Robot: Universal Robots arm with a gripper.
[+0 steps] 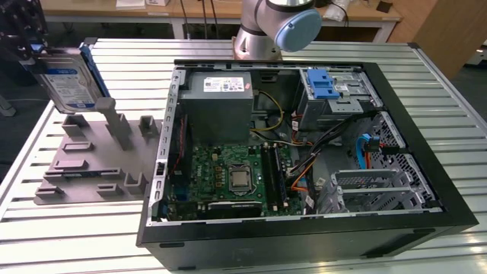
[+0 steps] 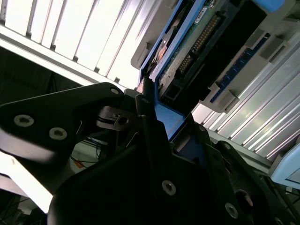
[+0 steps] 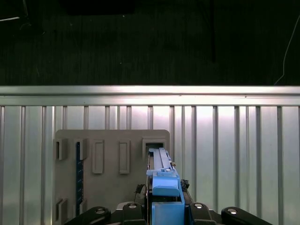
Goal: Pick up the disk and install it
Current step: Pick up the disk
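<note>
The exterior view looked down aslant over the table (image 1: 76,240) — both wrist views sat close against the disk (image 3: 165,187), the first wrist view facing straight down onto that table.

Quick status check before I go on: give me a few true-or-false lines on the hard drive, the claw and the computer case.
1. The claw grips the silver-grey rectangular hard drive with the blue plastic frame. True.
2. The drive sits inside the black computer case. False: it is outside the case, above the grey moulded fixture plate at the exterior view's left.
3. The drive lies flat. False: it stands on edge.
4. The case is open, with its green motherboard exposed. True.
</note>
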